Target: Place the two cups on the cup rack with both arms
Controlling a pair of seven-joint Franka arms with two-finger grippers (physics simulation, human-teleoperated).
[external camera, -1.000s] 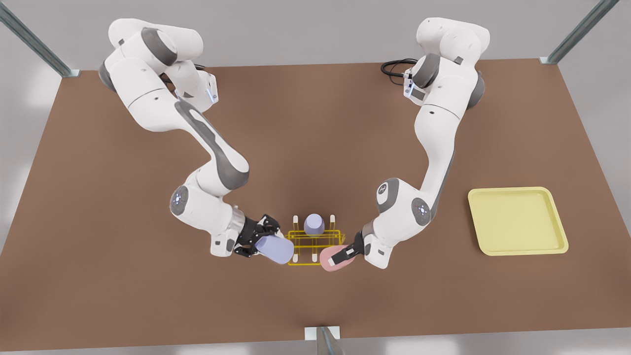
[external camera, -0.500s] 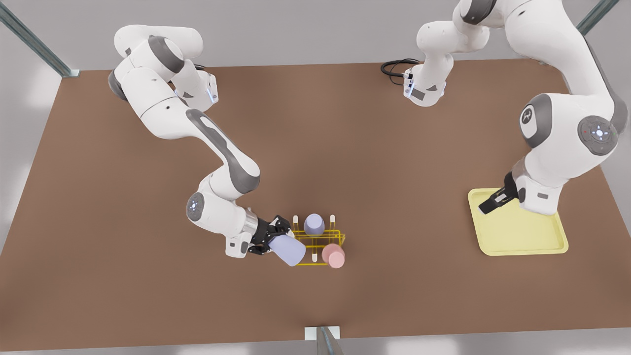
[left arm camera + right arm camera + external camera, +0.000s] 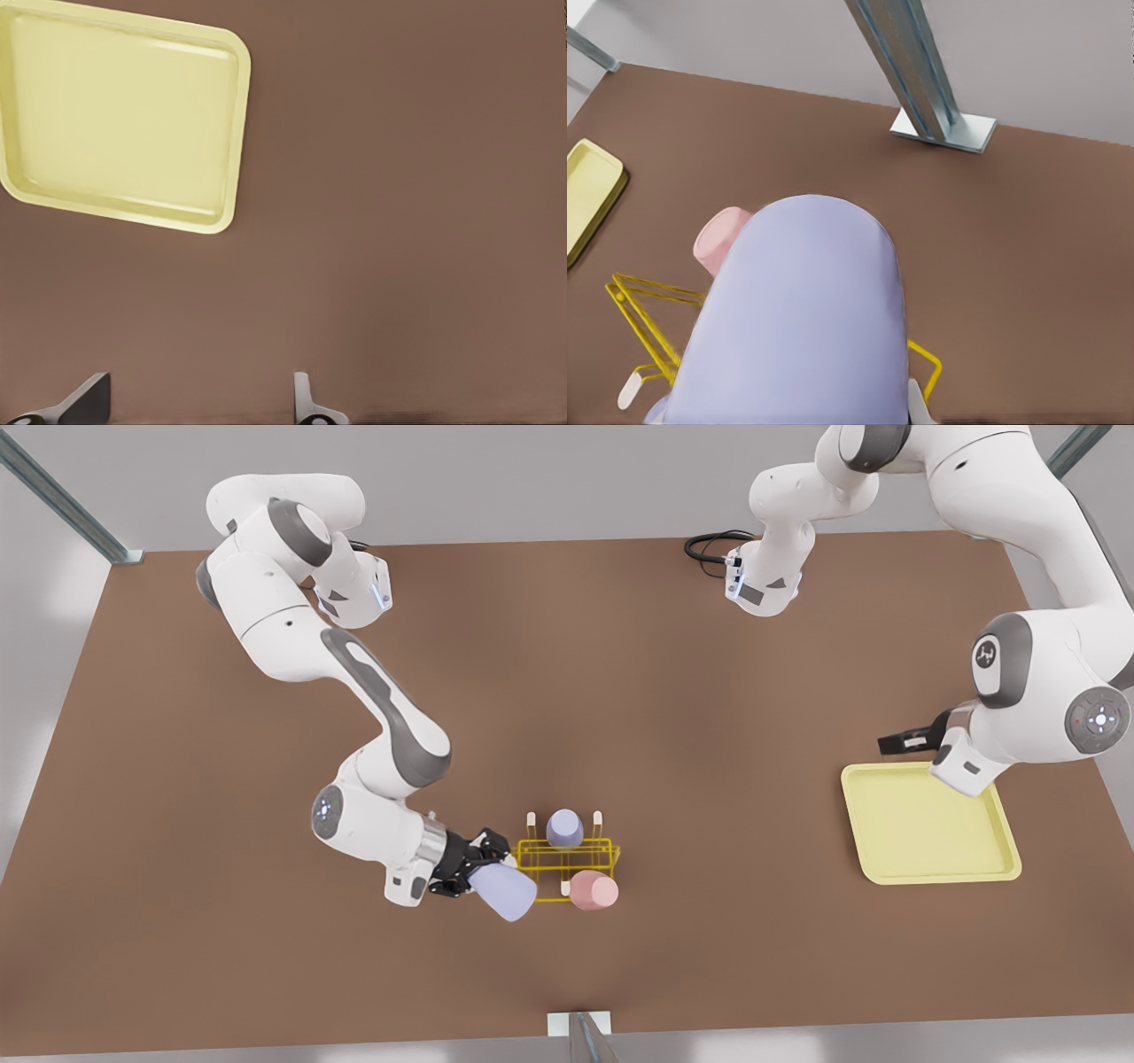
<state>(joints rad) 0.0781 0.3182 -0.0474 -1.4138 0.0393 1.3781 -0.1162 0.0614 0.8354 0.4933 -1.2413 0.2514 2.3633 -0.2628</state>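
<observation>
The right gripper, at the cup rack's end on the front view's left, is clamped on the lavender-blue cup, which lies tilted with its long axis slanting toward the rack and, compared with half a second ago, has backed slightly off it. The left gripper, jaws apart and empty, has risen from over the pale yellow tray to beside its far edge. The salmon pink cup sits on a near peg, closed end up and leaning toward the front view's right.
</observation>
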